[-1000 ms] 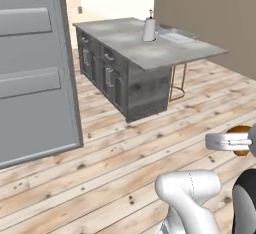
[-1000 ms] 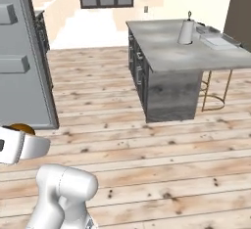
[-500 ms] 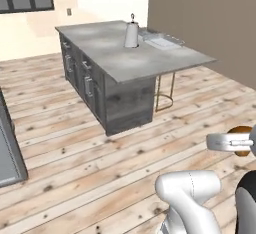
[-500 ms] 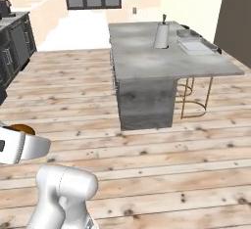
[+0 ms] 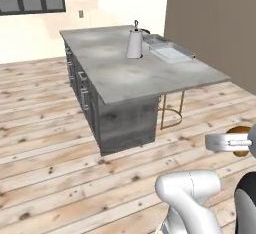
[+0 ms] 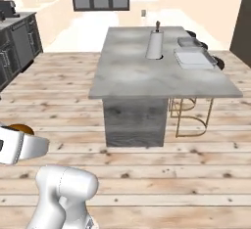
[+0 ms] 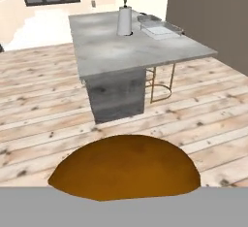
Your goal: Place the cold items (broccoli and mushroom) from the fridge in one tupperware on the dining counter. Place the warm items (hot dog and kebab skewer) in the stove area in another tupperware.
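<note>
The gripper (image 5: 239,142) is closed on a rounded orange-brown mushroom (image 7: 125,167), whose domed cap bulges up at the bottom of the hand view and shows as a brown lump beside the white hand (image 6: 18,146) in both base views. Ahead, across the pale wooden plank floor (image 5: 45,148), stands the grey stone-topped dining counter (image 5: 125,73). On it sit a tall white paper towel roll (image 5: 134,44) and two clear rectangular tupperware containers (image 6: 194,58), with gold wire stools (image 6: 190,116) tucked under the overhang.
</note>
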